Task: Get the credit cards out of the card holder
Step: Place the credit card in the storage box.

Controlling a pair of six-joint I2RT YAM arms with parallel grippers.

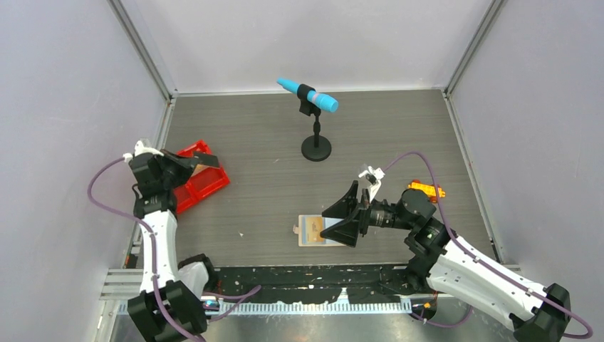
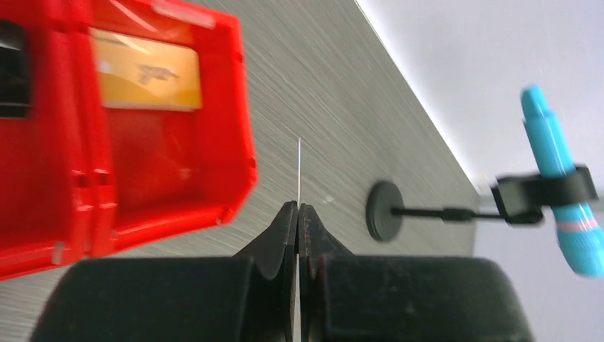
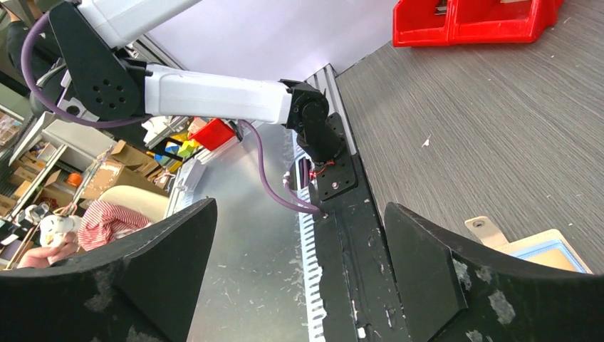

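Holder (image 1: 313, 229) spread open near front table edge: tan, blue-grey sleeve up, tab at left. Right gripper (image 1: 325, 223) gaping wide at holder's right edge. Left gripper (image 2: 298, 206) pinched onto thin card (image 2: 299, 171), edge-on, near red tray (image 2: 242, 142). 1 orange card (image 2: 146, 69) flat in tray, plain only from left wrist. Mic stand (image 1: 315, 146) beyond; orange toy (image 1: 426, 189) by right arm.

My two arms, spread well apart.
Left gripper (image 2: 298, 214) has its jaws pressed tight together; right gripper (image 1: 333, 222) gapes wide, reaching leftward.
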